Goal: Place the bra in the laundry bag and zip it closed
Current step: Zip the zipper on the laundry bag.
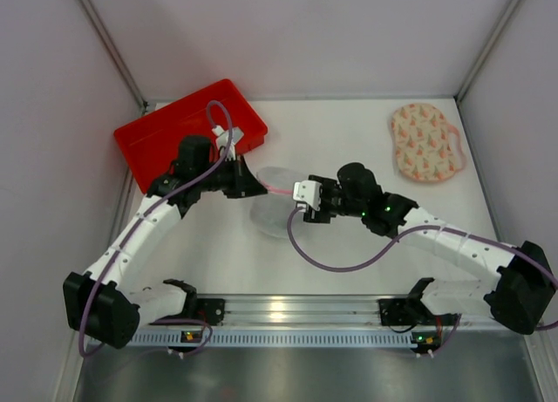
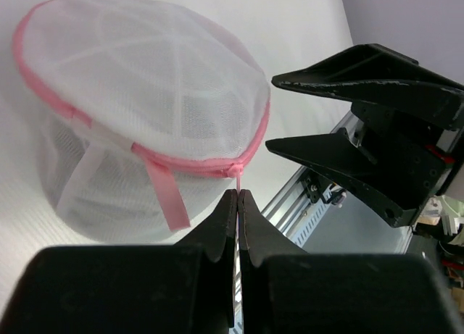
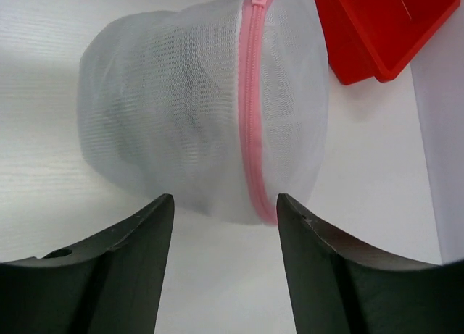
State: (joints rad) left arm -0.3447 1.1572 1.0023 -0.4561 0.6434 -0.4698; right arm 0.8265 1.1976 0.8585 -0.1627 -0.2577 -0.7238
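The laundry bag (image 1: 272,208), a round white mesh pouch with pink edging, hangs above the table between my two grippers. It also shows in the left wrist view (image 2: 145,102) and the right wrist view (image 3: 181,109). My left gripper (image 1: 261,189) (image 2: 238,193) is shut on a thin pink tab at the bag's edge. My right gripper (image 1: 299,208) (image 3: 225,200) is open, just short of the bag, its jaws either side of the pink zip (image 3: 250,124). It shows open in the left wrist view (image 2: 270,113) too. The zip looks closed along its visible length. The black bra does not show plainly; only a faint grey shade lies inside the mesh.
A red tray (image 1: 166,136) (image 3: 384,30) stands at the back left, behind the left arm. A peach patterned oval piece with pink trim (image 1: 425,142) lies at the back right. A metal rail (image 1: 288,310) runs along the near edge. Walls close in on three sides.
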